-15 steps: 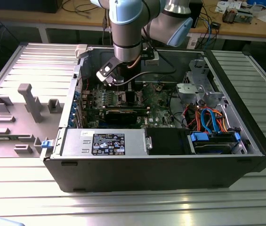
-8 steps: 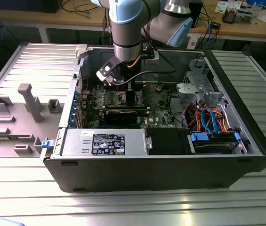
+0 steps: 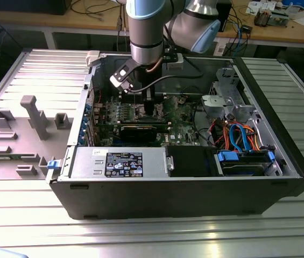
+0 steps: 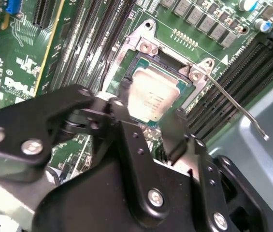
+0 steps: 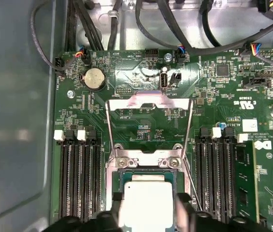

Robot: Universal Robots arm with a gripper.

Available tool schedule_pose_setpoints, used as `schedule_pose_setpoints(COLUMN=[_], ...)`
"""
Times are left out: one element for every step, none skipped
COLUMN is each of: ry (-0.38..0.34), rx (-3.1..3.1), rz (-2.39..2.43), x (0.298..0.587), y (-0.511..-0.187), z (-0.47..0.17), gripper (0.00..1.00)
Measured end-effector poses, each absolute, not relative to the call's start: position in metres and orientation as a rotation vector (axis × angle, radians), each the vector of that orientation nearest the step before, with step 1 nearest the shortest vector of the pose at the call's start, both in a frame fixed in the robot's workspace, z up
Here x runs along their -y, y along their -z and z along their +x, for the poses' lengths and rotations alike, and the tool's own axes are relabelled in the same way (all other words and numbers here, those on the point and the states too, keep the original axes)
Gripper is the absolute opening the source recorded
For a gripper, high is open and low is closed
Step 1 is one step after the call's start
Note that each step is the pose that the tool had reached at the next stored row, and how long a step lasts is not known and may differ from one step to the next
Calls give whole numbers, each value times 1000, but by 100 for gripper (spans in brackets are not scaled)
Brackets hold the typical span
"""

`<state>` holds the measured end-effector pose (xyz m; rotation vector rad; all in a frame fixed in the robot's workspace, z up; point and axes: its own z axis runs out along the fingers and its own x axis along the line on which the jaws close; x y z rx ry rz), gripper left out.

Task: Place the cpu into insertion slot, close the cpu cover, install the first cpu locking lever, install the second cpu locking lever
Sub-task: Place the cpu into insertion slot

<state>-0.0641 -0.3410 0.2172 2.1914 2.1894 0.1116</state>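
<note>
Your computer case (image 3: 168, 199) lies open on its side on a ribbed metal desk (image 3: 141, 236), which carries pale streaks of reflected light near the front edge. Towards the exterior view's left, a grey moulded tray (image 3: 17, 134) with upright holders sits on the same desk, just beside the case. At the back of the room you can see wooden desks (image 3: 302, 29) strewn with cables and small parts.

Your arm (image 3: 149, 27) reaches straight down into the case, over the green circuit board (image 5: 213, 92). The claw (image 5: 148, 205) is closing around the cpu (image 5: 146, 193), with one black finger (image 5: 117, 203) beside one edge and its partner beside the opposite edge. In the second wrist view the claw (image 4: 150, 111) is still open around the cpu (image 4: 150, 92).

The cpu lies flat inside the insertion slot (image 5: 146, 162), its dull silver top facing up and the silvery rim around it. The cpu cover (image 5: 148, 100) is swung open away from the slot, and you can see the board through its square window. A thin locking lever (image 4: 233, 104) sticks out free from a corner of the slot, unlatched.

Long memory slots (image 5: 80, 179) run on both sides of the slot, and a round coin battery (image 5: 94, 78) sits near the board's far edge. In the exterior view, a labelled power supply (image 3: 119, 161) and a blue drive caddy (image 3: 246, 161) line the case's near wall.
</note>
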Motion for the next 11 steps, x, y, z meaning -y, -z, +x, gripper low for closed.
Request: schedule_pose_setpoints(ry=[-108, -106, -103, -101, -100, -100, -99, -99, -99, -99, -99], rx=[-2191, -2192, -2193, -2195, -2195, -2195, -2195, -2195, -2195, -2195, -2195], rz=[2193, 2194, 2196, 2197, 2197, 2197, 2198, 2198, 2198, 2197, 2198], x=[341, 341, 341, 341, 341, 341, 341, 341, 341, 341, 341], y=[-220, -221, -222, -222, -222, -222, -222, -222, -222, -222, -222], z=[-64, -63, -63, -62, -62, -62, -62, -62, -62, -62, -62], gripper=[47, 42, 35, 29, 29, 24, 17, 11, 11, 11, 11])
